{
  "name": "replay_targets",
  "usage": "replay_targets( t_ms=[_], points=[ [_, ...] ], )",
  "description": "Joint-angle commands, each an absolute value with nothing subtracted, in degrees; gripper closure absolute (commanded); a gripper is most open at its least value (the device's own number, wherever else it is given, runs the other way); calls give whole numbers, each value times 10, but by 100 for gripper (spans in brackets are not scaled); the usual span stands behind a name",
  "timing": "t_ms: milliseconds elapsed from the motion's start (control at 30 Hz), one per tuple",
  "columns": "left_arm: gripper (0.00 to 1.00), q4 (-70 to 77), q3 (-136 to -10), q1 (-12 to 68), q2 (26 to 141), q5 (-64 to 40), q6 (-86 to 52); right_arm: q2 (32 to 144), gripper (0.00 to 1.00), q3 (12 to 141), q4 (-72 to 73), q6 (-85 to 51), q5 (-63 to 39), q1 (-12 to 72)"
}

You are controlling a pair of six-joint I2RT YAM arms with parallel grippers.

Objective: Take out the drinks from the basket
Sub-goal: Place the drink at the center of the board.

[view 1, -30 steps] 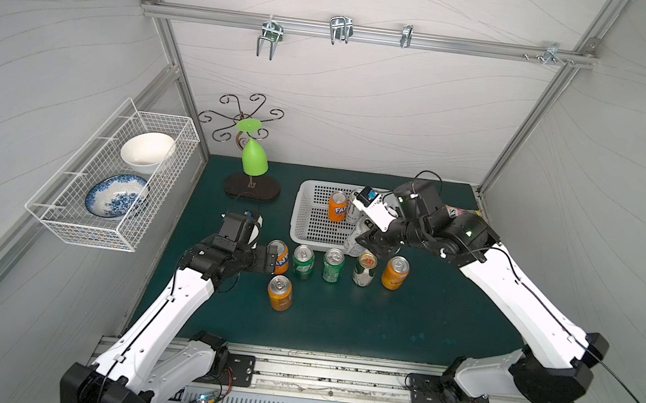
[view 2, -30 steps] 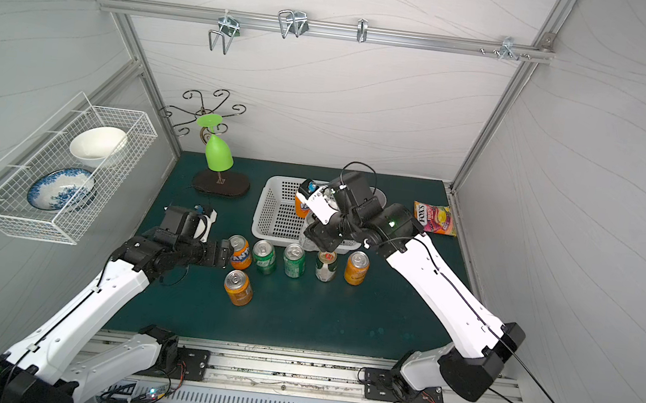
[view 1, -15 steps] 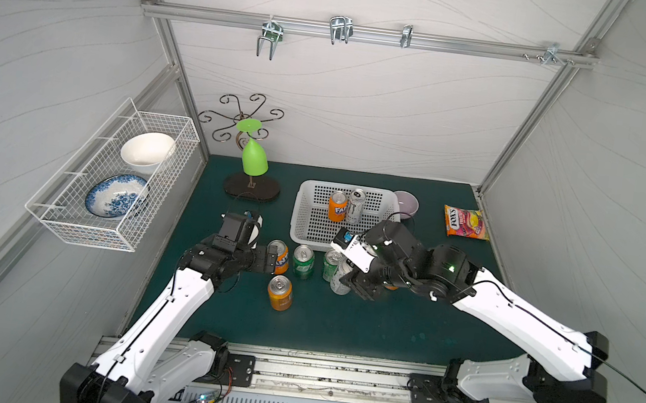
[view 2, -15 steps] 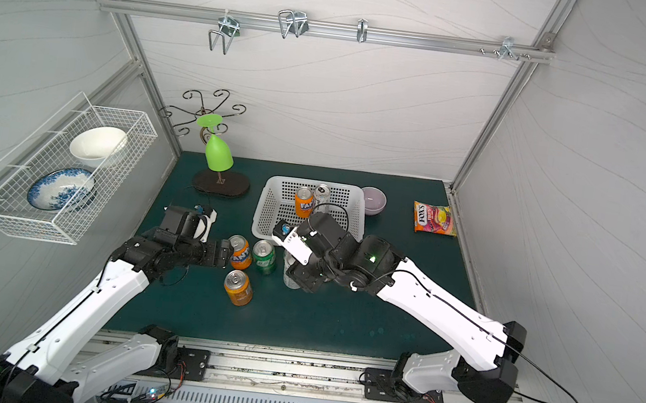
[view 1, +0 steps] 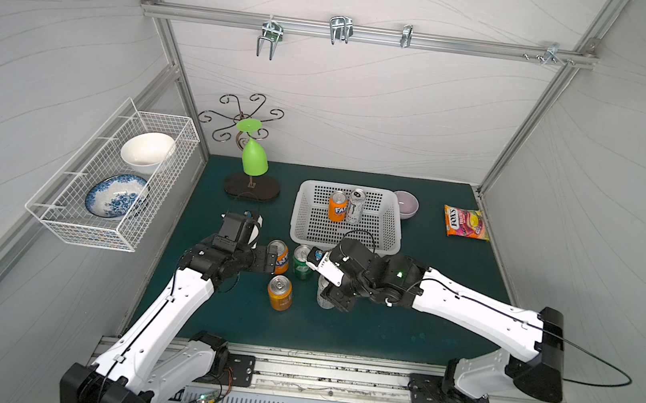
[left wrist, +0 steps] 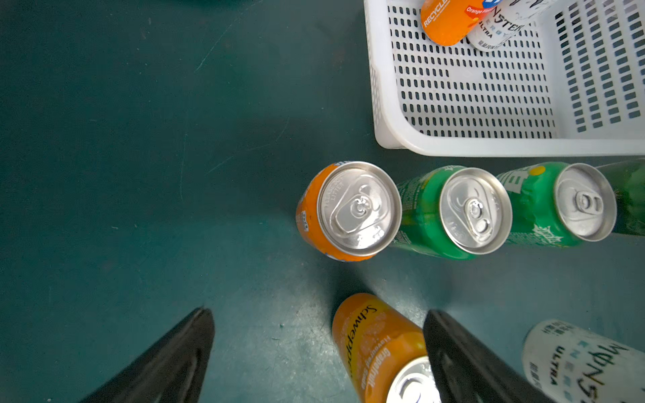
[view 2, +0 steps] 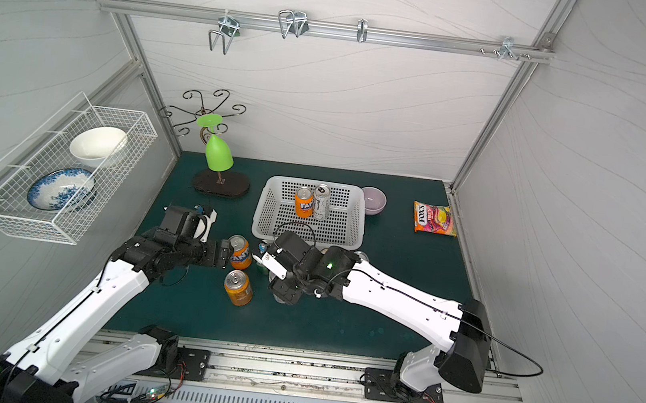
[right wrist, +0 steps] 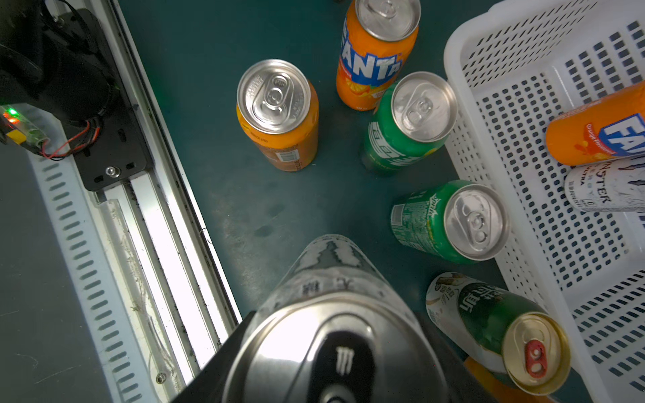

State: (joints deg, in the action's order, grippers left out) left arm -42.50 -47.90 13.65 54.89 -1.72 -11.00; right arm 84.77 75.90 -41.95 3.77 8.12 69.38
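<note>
Slim can (right wrist: 335,314) moved out; basket (view 1: 303,208) holds two cans (view 1: 338,208).

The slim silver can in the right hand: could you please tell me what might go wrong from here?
The slim silver can in the right hand is tall and narrow; it may topple on release.
It is close to the gold-topped can and a green can; a sideways drift could knock them.
One finger of the open left hand sits beside the orange Schweppes can; moving could bump it.
</note>
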Motion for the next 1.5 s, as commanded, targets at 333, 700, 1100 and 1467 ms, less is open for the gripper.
replay_targets(
  t_ms=[333,700,1100,1467],
  points=[
    [2,-407,-485,134,552,-10,-109,888,53,730,-289,26,80,699],
    [2,-409,-485,134,553,-9,-108,921,53,726,-272,27,79,699],
    [2,-410,-485,134,556,-9,-108,925,53,704,-266,18,86,699],
    [2,-410,-485,134,557,-9,-109,918,53,696,-244,13,83,699]
  ],
)
